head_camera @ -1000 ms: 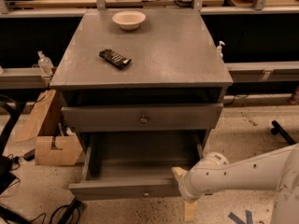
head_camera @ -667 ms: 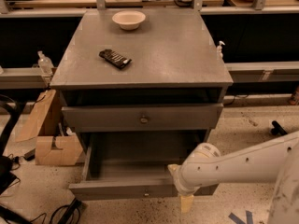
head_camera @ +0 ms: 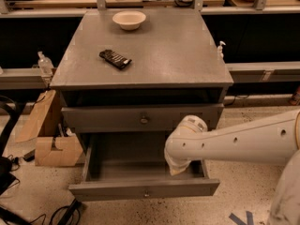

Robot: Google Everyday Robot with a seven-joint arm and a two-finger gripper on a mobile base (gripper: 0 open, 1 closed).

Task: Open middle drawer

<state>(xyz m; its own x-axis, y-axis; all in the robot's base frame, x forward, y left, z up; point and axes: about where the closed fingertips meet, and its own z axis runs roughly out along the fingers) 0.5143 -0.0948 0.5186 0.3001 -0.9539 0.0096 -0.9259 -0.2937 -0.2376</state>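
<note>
Grey flat-fronted middle drawer (head_camera: pixel 103 118) stays shut up-left of the pale pincer (head_camera: pixel 176 166), which has swung leftward over the open grey lower drawer (head_camera: pixel 112 191), grip indiscernible, so the pull lies ahead.

**Cabinet and drawers: what lies where**

On the cabinet top (head_camera: pixel 187 55), a bowl (head_camera: pixel 129 19) is set at the back and an oblong object (head_camera: pixel 115 59) nearer the front left. Below the upper drawer (head_camera: pixel 93 118), the middle drawer (head_camera: pixel 108 191) is drawn out forward; the gripper (head_camera: pixel 177 167) is held over its right side.

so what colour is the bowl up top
The bowl is cream, seen in the camera view; gripper sits over the open drawer.
</note>
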